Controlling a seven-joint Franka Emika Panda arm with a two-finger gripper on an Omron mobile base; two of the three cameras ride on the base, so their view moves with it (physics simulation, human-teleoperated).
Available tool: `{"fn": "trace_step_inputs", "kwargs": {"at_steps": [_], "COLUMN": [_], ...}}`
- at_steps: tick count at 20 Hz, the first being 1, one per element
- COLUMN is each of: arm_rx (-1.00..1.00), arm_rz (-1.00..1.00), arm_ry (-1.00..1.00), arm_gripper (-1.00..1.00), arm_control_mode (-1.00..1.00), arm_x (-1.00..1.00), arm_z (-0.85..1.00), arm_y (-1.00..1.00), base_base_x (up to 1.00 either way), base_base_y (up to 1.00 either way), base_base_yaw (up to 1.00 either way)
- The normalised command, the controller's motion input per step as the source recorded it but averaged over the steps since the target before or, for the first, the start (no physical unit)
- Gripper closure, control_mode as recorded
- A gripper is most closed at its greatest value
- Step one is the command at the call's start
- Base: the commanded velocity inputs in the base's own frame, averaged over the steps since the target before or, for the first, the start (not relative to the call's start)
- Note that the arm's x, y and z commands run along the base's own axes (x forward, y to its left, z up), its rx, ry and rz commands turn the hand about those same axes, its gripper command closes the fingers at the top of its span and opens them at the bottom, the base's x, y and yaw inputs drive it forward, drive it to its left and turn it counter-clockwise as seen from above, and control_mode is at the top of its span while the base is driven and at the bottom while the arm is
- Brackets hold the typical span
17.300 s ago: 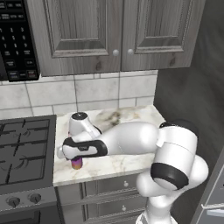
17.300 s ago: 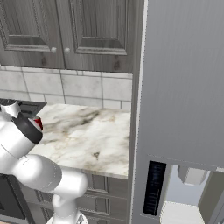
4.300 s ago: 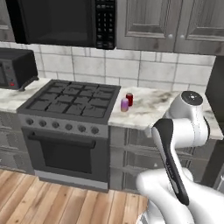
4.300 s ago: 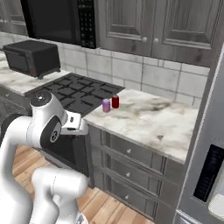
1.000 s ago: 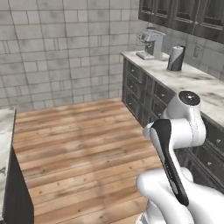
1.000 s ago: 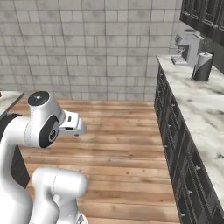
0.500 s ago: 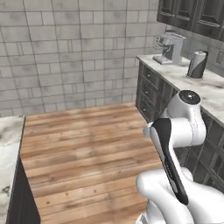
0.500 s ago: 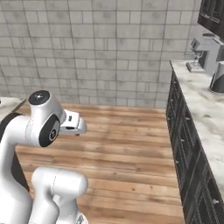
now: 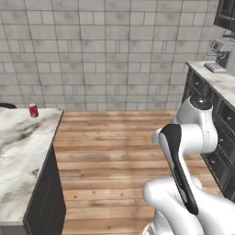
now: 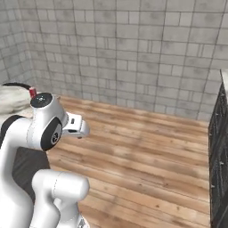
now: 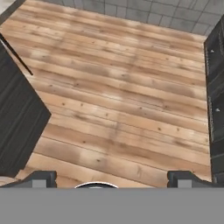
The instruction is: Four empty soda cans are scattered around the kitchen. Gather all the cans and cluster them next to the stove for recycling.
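One red soda can [image 9: 33, 110] with a silver top stands upright near the far corner of a marble island counter [image 9: 20, 156] at the left. The same soda can [image 10: 32, 92] peeks out behind my arm's wrist in the right base view. My arm is folded close to the base, far from the can. My gripper [image 11: 113, 178] is open with nothing between its fingertips [image 11: 43, 178], and it looks down at bare wood floor. The stove is out of view.
A grey coffee machine [image 9: 222, 53] sits on the marble counter [image 9: 215, 80] at the right, above dark cabinets [image 9: 215, 137]. The island's dark side [image 11: 17, 118] and the right cabinets [image 11: 215, 96] flank a wide wood plank floor [image 9: 119, 147]. A grey tiled wall closes the back.
The whole picture has swung as the base turns: the right counter and coffee machine slid rightward, and the island with the red can came in at left. The arm holds its folded pose.
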Motion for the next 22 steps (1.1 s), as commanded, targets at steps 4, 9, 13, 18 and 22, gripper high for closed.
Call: {"fn": "trace_step_inputs", "kwargs": {"at_steps": [4, 9, 13, 18, 22], "arm_rx": [0.0, 0.0, 0.0, 0.0, 0.0], "arm_rz": [0.0, 0.0, 0.0, 0.0, 0.0], "arm_ry": [0.0, 0.0, 0.0, 0.0, 0.0], "arm_gripper": [-1.0, -1.0, -1.0, -1.0, -1.0], "arm_control_mode": [1.0, 1.0, 1.0, 1.0, 1.0], "arm_x": [0.0, 0.0, 0.0, 0.0, 0.0], "arm_z": [0.0, 0.0, 0.0, 0.0, 0.0], "arm_y": [0.0, 0.0, 0.0, 0.0, 0.0], "base_base_x": [0.05, 0.2, 0.91, 1.0, 0.92], "base_base_y": [0.24, 0.11, 0.0, -0.03, -0.05], "base_base_yaw": [0.41, 0.39, 0.21, 0.12, 0.13]}}
